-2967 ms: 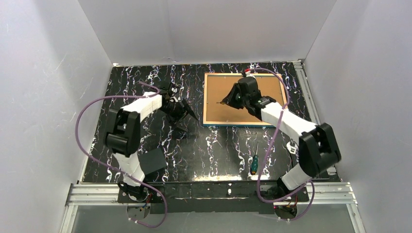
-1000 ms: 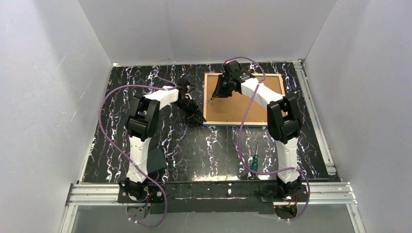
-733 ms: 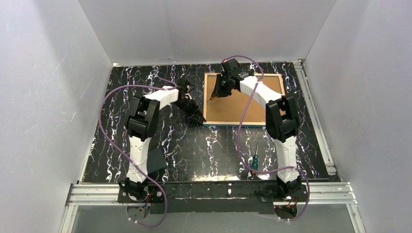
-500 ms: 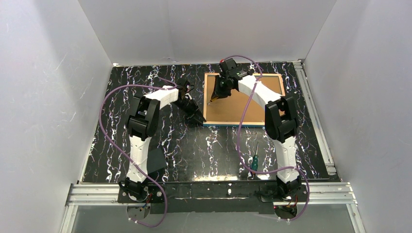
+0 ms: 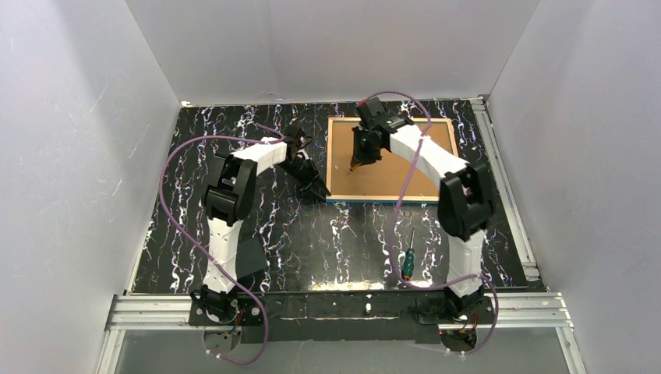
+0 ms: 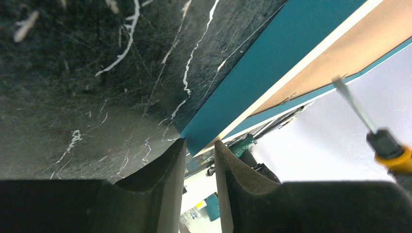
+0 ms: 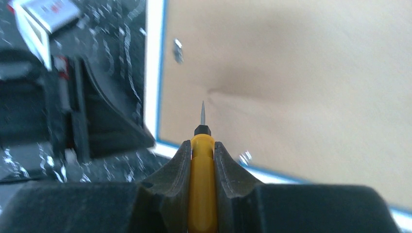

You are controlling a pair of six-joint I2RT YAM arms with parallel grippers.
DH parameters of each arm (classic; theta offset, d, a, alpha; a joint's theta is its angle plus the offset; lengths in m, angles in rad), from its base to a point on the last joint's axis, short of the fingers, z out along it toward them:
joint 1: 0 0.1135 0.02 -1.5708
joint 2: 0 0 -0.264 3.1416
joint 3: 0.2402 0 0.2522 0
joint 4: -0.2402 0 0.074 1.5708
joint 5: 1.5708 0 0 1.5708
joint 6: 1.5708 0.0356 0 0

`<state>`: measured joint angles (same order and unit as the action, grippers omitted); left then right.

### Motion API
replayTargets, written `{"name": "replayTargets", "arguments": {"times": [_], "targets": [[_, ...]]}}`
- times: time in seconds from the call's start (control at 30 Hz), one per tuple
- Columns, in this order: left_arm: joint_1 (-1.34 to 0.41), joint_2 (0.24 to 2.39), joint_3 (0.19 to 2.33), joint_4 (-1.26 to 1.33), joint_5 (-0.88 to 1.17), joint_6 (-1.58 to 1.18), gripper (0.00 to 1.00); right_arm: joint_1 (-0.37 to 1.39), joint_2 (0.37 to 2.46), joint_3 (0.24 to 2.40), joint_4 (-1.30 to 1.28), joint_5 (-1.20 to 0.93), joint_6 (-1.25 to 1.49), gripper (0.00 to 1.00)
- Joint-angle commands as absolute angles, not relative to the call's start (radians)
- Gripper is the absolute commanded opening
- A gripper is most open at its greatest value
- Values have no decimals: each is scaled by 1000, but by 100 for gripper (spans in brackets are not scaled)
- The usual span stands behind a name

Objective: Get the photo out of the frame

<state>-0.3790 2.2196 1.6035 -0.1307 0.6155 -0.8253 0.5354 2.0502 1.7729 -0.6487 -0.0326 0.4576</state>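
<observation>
The right gripper (image 7: pixel 200 145) is clenched on a yellow-handled screwdriver (image 7: pixel 201 179), its blade tip over the brown backing board (image 7: pixel 301 68) near the board's left edge. The left gripper (image 6: pixel 200 145) straddles the near-left corner of the frame (image 6: pixel 272 63) with its fingers narrowly apart; whether it pinches cannot be told. The frame lies back-up in the far-right part of the desk (image 5: pixel 327 234). A green-handled screwdriver (image 5: pixel 408 262) lies by the near edge, well apart. Only the right wrist view shows a white label (image 7: pixel 43 14), too blurred to read.

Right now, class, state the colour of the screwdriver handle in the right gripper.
Yellow-orange. The screwdriver handle shows best in the right wrist view.
</observation>
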Motion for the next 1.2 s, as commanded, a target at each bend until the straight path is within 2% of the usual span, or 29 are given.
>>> {"name": "replayTargets", "arguments": {"times": [0.0, 0.13, 0.3, 0.37, 0.47, 0.57, 0.63, 0.93, 1.17], "targets": [[-397, 2179, 1597, -301, 549, -755, 29, 534, 1739, 1580, -719, 132, 432, 1], [-401, 2131, 1595, -315, 536, -734, 39, 519, 1479, 1355, -736, 187, 445, 1], [-436, 2049, 1559, -310, 512, -730, 68, 517, 1185, 1117, -735, 227, 504, 1], [-469, 2006, 1531, -294, 500, -752, 77, 517, 1086, 1053, -756, 249, 533, 1], [-504, 1937, 1430, -217, 478, -866, 86, 517, 961, 1004, -805, 271, 573, 1], [-544, 1899, 1358, -136, 405, -1044, 90, 517, 841, 963, -844, 286, 603, 1], [-575, 1900, 1338, -97, 338, -1195, 97, 518, 783, 947, -870, 280, 610, 1], [-702, 1934, 1218, 168, -56, -1649, 98, 517, 606, 969, -984, 298, 612, 1], [-787, 1994, 1183, 346, -310, -1738, 98, 517, 496, 958, -1038, 317, 634, 1]]}}
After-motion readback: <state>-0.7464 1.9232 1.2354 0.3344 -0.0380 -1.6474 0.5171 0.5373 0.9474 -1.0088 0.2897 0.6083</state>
